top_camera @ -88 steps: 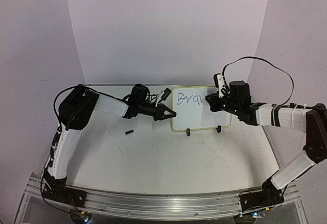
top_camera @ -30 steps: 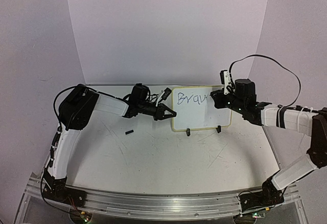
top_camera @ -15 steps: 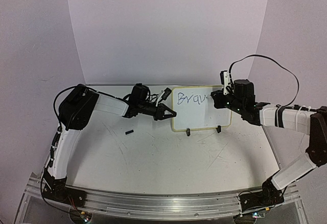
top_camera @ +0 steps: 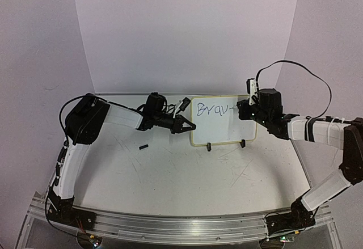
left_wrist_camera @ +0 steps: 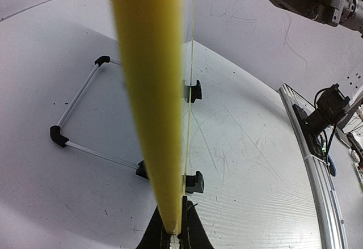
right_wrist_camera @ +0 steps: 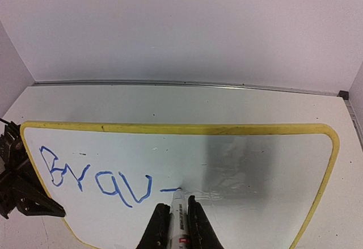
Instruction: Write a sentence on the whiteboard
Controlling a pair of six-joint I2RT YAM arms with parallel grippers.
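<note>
Whiteboard [top_camera: 218,125] stands upright between the two grippers. Left gripper [left_wrist_camera: 176,233] is clamped on its yellow side edge. Right gripper [right_wrist_camera: 177,206] pinches a marker [right_wrist_camera: 177,222], whose tip touches the board straight ahead, just past blue lettering [right_wrist_camera: 96,181] reading "Brav" and a dash.

The left arm [top_camera: 85,118] rises at centre left of the top view and reaches rightward, its left gripper [top_camera: 189,127] pinched tight on the edge of the whiteboard [top_camera: 218,129]. The right arm [top_camera: 317,131] bends in from the right edge, forearm level, its right gripper [top_camera: 243,112] clamped around a marker [right_wrist_camera: 175,226]
</note>
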